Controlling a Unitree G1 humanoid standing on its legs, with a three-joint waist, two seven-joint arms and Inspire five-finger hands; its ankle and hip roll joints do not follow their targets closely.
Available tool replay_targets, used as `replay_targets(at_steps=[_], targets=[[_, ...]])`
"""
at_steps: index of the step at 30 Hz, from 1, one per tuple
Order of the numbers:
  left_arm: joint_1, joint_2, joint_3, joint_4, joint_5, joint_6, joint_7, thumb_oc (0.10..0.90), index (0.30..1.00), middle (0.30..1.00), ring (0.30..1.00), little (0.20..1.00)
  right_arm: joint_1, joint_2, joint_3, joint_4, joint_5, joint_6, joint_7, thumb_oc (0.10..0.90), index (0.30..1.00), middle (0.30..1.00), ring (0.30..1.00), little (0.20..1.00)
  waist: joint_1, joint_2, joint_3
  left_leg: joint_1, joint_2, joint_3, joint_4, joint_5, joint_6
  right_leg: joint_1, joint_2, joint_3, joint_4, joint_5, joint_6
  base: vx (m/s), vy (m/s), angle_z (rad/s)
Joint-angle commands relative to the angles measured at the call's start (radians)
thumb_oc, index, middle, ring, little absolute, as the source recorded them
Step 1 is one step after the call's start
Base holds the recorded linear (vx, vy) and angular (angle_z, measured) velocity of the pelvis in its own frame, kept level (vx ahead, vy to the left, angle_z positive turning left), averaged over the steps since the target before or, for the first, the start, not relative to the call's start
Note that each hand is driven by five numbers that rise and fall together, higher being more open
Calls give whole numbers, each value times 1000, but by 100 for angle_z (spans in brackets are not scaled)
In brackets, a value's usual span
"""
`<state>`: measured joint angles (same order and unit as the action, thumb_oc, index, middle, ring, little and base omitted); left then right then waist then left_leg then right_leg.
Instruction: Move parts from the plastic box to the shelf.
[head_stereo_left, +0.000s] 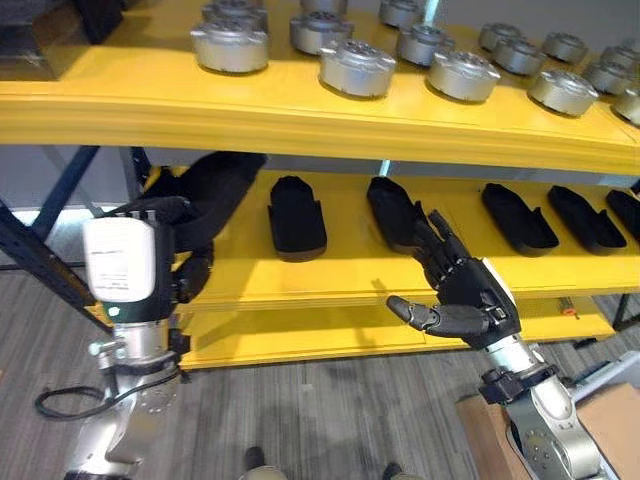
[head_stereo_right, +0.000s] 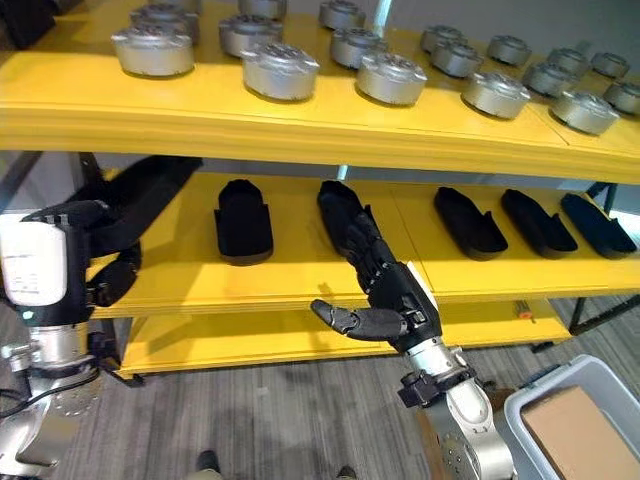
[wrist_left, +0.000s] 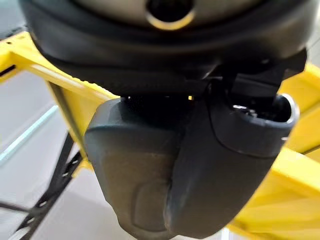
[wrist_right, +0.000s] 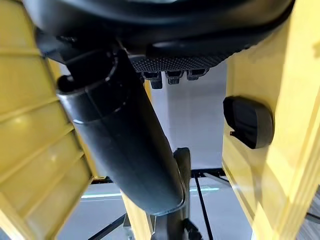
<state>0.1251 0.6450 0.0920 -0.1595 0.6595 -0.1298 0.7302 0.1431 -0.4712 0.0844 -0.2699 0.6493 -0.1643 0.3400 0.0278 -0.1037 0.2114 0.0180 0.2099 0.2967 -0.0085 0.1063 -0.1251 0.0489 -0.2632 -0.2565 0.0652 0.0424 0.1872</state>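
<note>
Black part (head_stereo_left: 215, 195) is being gripped in left hand (head_stereo_left: 165, 225), sitting over middle shelf (head_stereo_left: 340, 275) at its left end. Right hand (head_stereo_left: 465, 295) is hanging open, empty. Advise lowering it flat, beside placed neighbour (head_stereo_left: 296, 215).

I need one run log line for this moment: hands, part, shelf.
left hand: shut on black part at middle shelf | right hand: open, holds nothing, before the shelf | row of black parts lies on it

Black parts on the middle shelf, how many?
6. Five black parts lie in a row; another black part, at the left end, is in the left hand. More may hide rightward.
</note>
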Motion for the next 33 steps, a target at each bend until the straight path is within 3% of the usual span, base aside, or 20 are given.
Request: replay_targets(at_steps=[1, 4, 6, 7, 10, 17, 22, 25, 27, 28, 29, 30, 33], targets=[[-115, 33, 76, -108, -48, -41, 58, 400, 300, 300, 300, 300, -61, -19, -73, -147, 42, -67, 132, 900, 1000, 1000, 1000, 1000, -17, 3, -47, 69, -49, -42, 104, -217, 85, -79, -26, 60, -14, 53, 37, 211, -288, 26], [-85, 9, 82, -117, -33, -25, 84, 400, 300, 300, 300, 300, -78, -51, -64, -168, 49, -56, 246, 900, 1000, 1000, 1000, 1000, -1, 0, -49, 55, -24, -22, 123, -206, 64, -58, -5, 21, -13, 17, 17, 134, -205, 21], [-84, -2, 91, -131, -46, 22, 100, 400, 300, 300, 300, 300, -120, -85, -26, -187, 60, 23, 356, 900, 1000, 1000, 1000, 1000, 23, -3, -47, 38, -1, -27, 141, -198, 48, -46, 12, -6, 6, -24, -9, 190, -230, 15], [-81, -2, 100, -132, -66, 40, 100, 400, 300, 300, 300, 300, -131, -94, -8, -194, 52, 30, 386, 900, 1000, 1000, 1000, 1000, 29, -3, -45, 34, 6, -33, 146, -196, 43, -43, 19, -12, 15, -37, -16, 195, -191, 10], [-80, 26, 134, -97, -84, 50, 123, 400, 300, 300, 300, 300, -193, -138, 85, -221, 42, 25, 333, 900, 1000, 1000, 1000, 1000, 56, -10, -42, 29, 32, -50, 147, -176, 27, -36, 43, -33, 37, -69, -43, 169, -168, 9], [-111, 46, 151, -64, -39, 51, 149, 400, 300, 300, 300, 300, -273, -184, 143, -227, 18, -26, 309, 900, 1000, 1000, 1000, 1000, 74, -22, -28, -15, 81, -76, 137, -137, -4, -68, 82, -43, 63, -94, -72, 83, -157, 17], [-211, 73, 124, -5, -26, 94, 220, 400, 300, 300, 300, 300, -353, -164, 206, -192, 52, 44, 267, 900, 1000, 1000, 1000, 1000, 74, -21, -8, -53, 94, -101, 168, -135, -8, -115, 107, -32, 127, -121, -92, 64, -136, 12], [-265, 90, 105, 34, -18, 104, 224, 400, 300, 300, 300, 300, -404, -142, 245, -148, 89, 71, 274, 900, 1000, 1000, 1000, 1000, 64, -7, 2, -59, 88, -82, 220, -155, 2, -126, 107, -26, 162, -138, -103, 62, -43, 5], [-314, 94, 59, 77, -3, 119, 230, 400, 300, 300, 300, 300, -415, -114, 260, -143, 96, 114, 283, 900, 1000, 1000, 1000, 1000, 48, 7, 19, -90, 103, -41, 364, -171, -2, -126, 96, -31, 195, -156, -116, 13, -19, 14], [-317, 95, 57, 79, -3, 119, 231, 400, 300, 300, 300, 300, -416, -114, 258, -143, 96, 114, 283, 900, 1000, 1000, 1000, 1000, 48, 7, 19, -96, 104, -42, 365, -167, -1, -130, 97, -32, 193, -152, -118, 7, -5, 26], [-331, 97, 41, 88, -2, 122, 236, 400, 300, 300, 300, 300, -420, -107, 266, -135, 96, 123, 287, 900, 1000, 1000, 1000, 1000, 47, 16, 27, -115, 110, -52, 420, -144, -12, -124, 101, -28, 200, -162, -125, 29, 119, 41], [-372, 104, 1, 111, 1, 143, 227, 400, 300, 300, 300, 300, -439, -96, 295, -120, 85, 134, 309, 900, 1000, 1000, 1000, 1000, 42, 44, 44, -146, 127, -77, 438, -101, -15, -129, 109, -19, 229, -173, -138, 53, 215, 36], [-417, 105, -45, 138, 5, 147, 219, 400, 300, 300, 300, 300, -449, -82, 323, -110, 96, 151, 324, 900, 1000, 1000, 1000, 1000, 31, 79, 50, -132, 168, -86, 296, -44, -28, -147, 105, -20, 276, -200, -131, 70, 336, 7]])
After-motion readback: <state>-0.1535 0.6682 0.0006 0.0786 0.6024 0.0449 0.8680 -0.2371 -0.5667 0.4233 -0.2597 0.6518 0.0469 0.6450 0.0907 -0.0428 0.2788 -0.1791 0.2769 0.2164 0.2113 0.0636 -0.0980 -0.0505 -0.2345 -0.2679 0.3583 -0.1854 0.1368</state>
